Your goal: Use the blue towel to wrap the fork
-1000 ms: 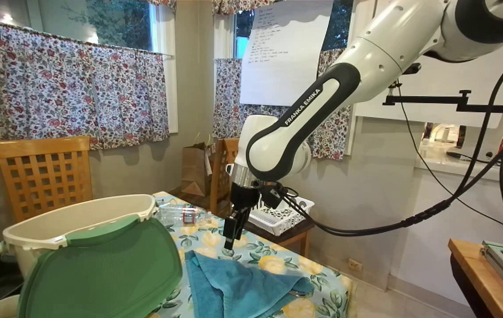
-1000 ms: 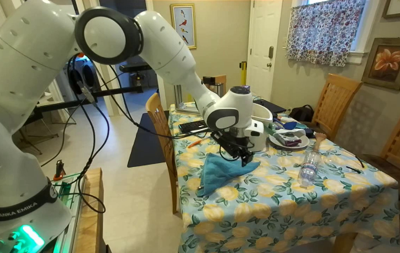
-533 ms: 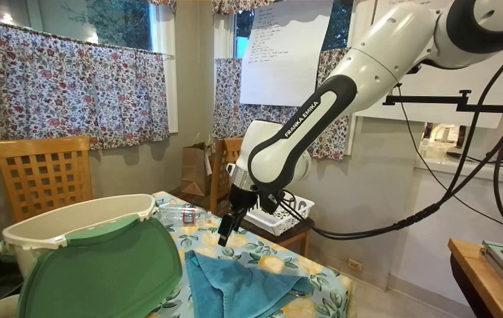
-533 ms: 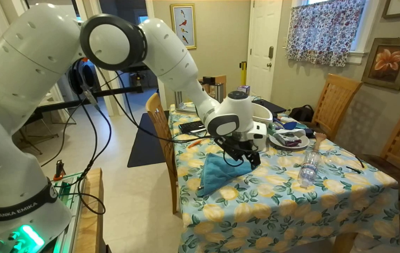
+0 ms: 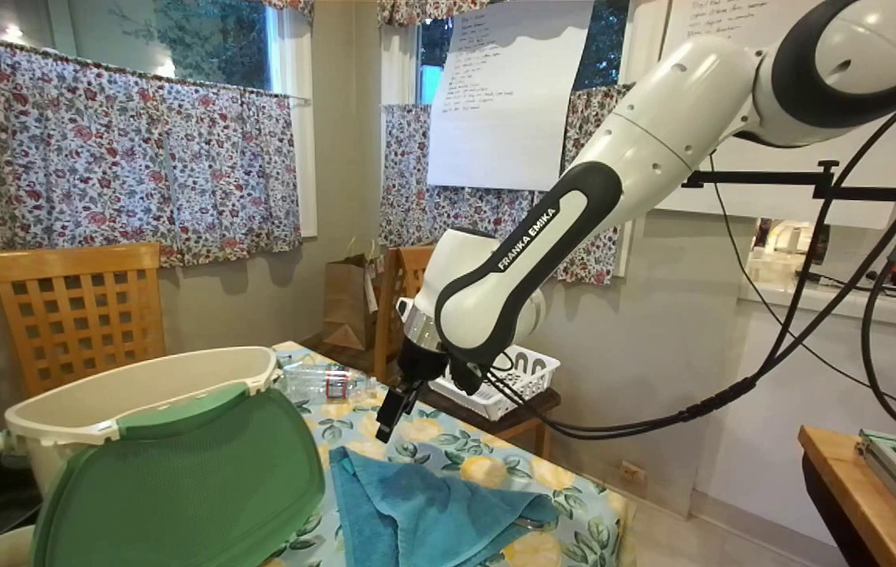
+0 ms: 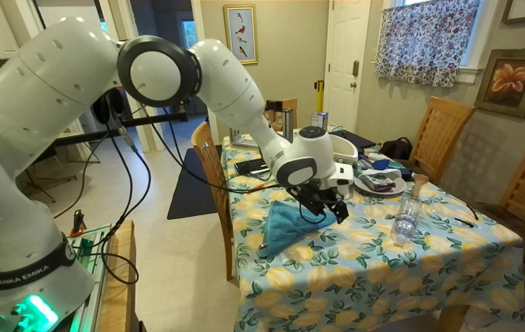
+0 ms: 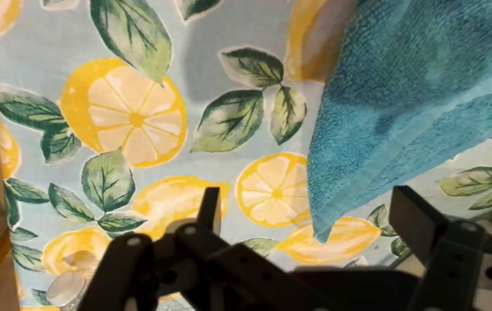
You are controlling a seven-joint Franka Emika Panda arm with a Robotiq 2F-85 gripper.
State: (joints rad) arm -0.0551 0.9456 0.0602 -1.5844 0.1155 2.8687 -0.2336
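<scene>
The blue towel [image 5: 436, 504] lies folded into a rough triangle on the table. It also shows in an exterior view [image 6: 285, 228] and in the wrist view [image 7: 384, 112], where its pointed corner hangs between the finger lines. A small silver piece of the fork [image 5: 531, 523] peeks out at the towel's edge; it also shows in an exterior view [image 6: 263, 246]. The rest of the fork is hidden by the towel, and it is out of the wrist view. My gripper [image 7: 305, 194] is open and empty above the towel's corner, in both exterior views [image 5: 386, 425] [image 6: 343, 214].
A cream bin [image 5: 141, 386] with a green panel [image 5: 196, 480] stands beside the towel. A clear plastic bottle [image 6: 405, 221] lies on the lemon-print tablecloth [image 6: 359, 272]. A white plate [image 6: 380, 189] with items and a keyboard [image 6: 251, 166] are farther along. A chair [image 6: 214, 170] stands at the table's edge.
My gripper has moved over the towel toward its pointed corner and tilted, while the arm has come lower. The towel and the fork piece have not moved.
</scene>
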